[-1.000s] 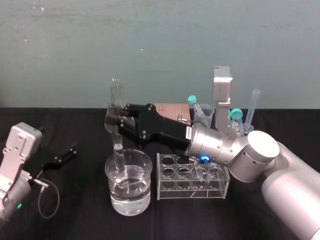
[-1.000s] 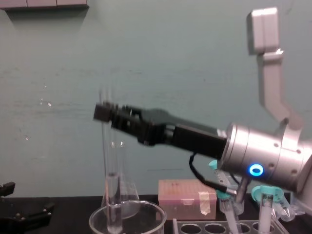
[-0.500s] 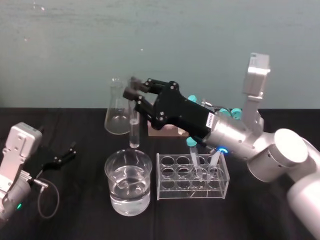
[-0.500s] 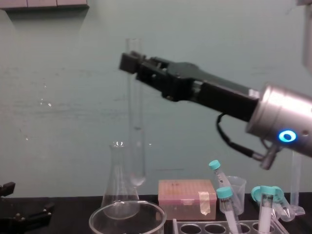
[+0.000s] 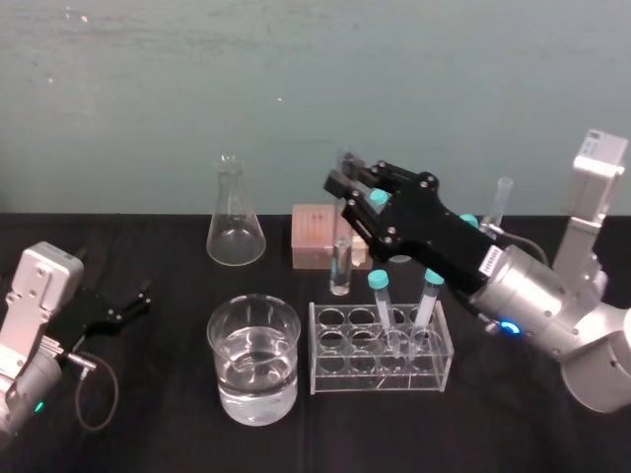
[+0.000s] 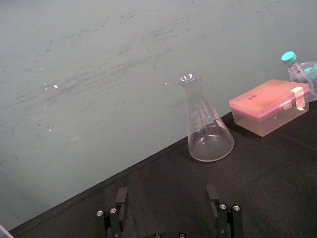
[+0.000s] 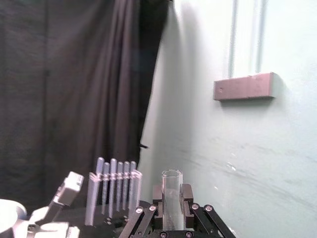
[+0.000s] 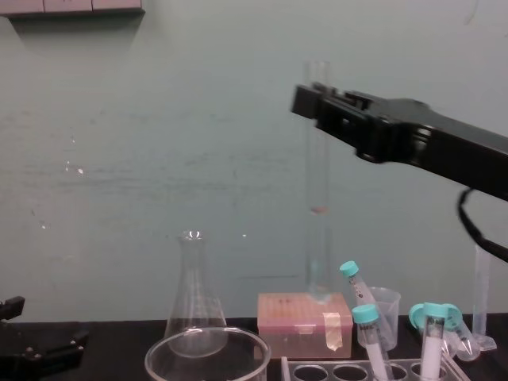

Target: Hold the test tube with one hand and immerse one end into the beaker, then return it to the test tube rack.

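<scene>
our right gripper (image 5: 345, 178) is clamped on the test tube (image 5: 340, 268) just under its lip. the tube hangs upright in the air behind the left end of the rack (image 5: 381, 347), off to the side of the beaker (image 5: 229, 340). it's thin glass: light, stiff, easy to crack, probably slick if the tip's wet, so a high, gentle pinch seems right. left gripper (image 5: 130, 303) sits parked on the left, fingers spread. black cloth table (image 5: 148, 434), teal wall (image 5: 148, 99) close behind.

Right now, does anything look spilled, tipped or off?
Nothing stands out. The right hand holds the test tube upright in mid-air; beaker and test tube rack stand level, no spill; left hand rests open at left.
</scene>
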